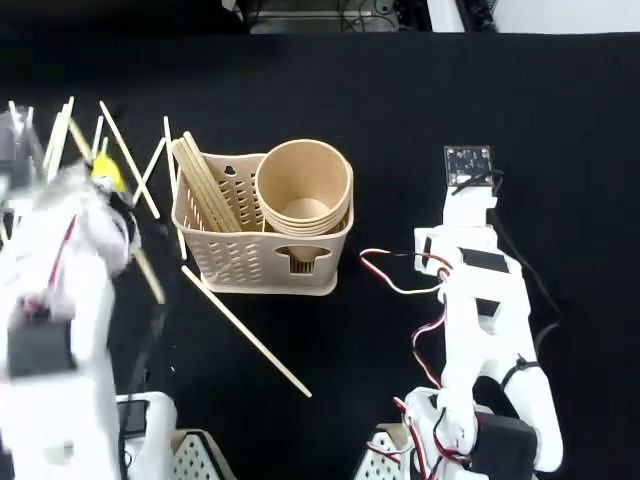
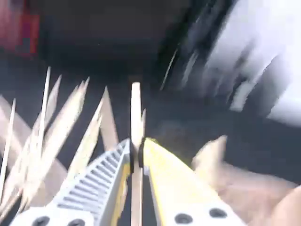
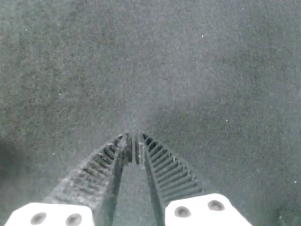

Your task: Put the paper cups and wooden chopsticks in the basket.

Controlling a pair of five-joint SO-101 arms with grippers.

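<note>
A beige slotted basket [image 1: 240, 255] stands at the table's middle, with stacked paper cups [image 1: 303, 185] in its right half and several wooden chopsticks [image 1: 205, 185] leaning in its left half. One loose chopstick [image 1: 245, 332] lies on the cloth in front of the basket. More chopsticks [image 1: 125, 160] fan out at the far left. My left gripper [image 2: 137, 153], at the far left beside that fan, is shut on a single chopstick [image 2: 136, 113]. My right gripper [image 3: 135, 148] is shut with nothing in it, right of the basket, over bare black cloth.
The right arm [image 1: 480, 300] with its loose red and white wires stands right of the basket. The left arm's white body [image 1: 55, 320] covers the front left corner. Black cloth [image 1: 400, 110] spreads behind and between the arms.
</note>
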